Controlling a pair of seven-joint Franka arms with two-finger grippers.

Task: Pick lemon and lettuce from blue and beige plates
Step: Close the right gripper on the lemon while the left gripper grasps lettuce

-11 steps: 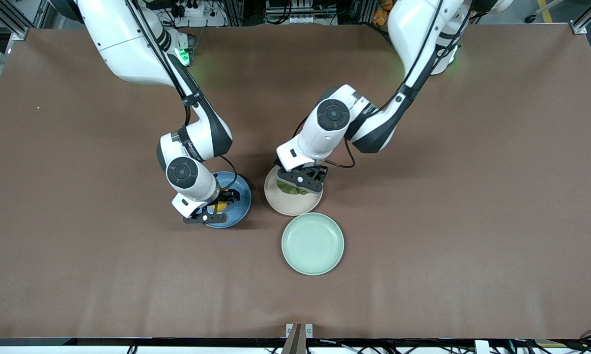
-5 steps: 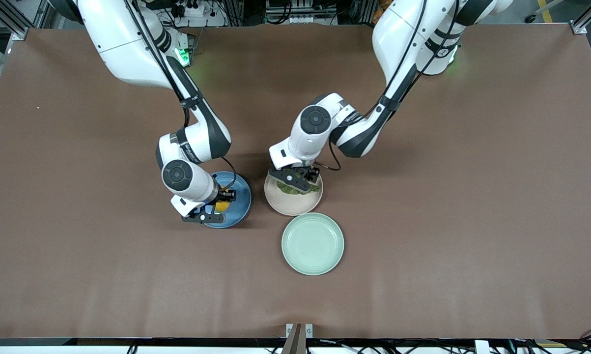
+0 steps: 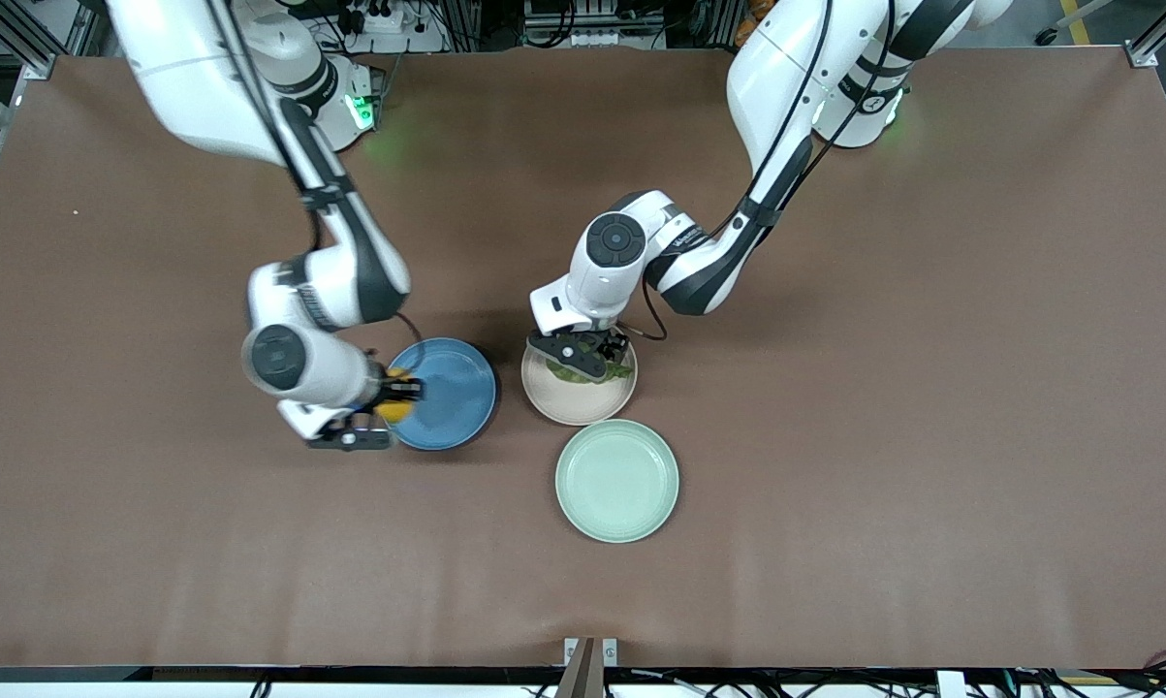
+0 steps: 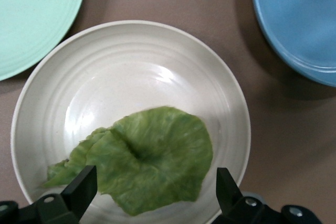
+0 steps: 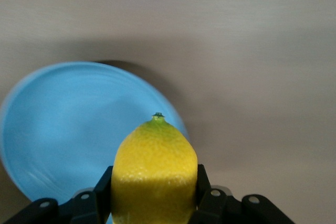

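My right gripper is shut on the yellow lemon and holds it up over the rim of the blue plate, at the edge toward the right arm's end. In the right wrist view the lemon sits between the two fingers, with the blue plate below it. My left gripper is open, low over the beige plate. The green lettuce lies in the beige plate, and the open fingers straddle it without touching it.
A pale mint-green plate stands nearer to the front camera than the beige plate, almost touching it. It also shows in the left wrist view. The brown table spreads wide around the three plates.
My right gripper has lifted the lemon off the blue plate and carried it toward the right arm's end. My left gripper has settled a little lower over the lettuce.
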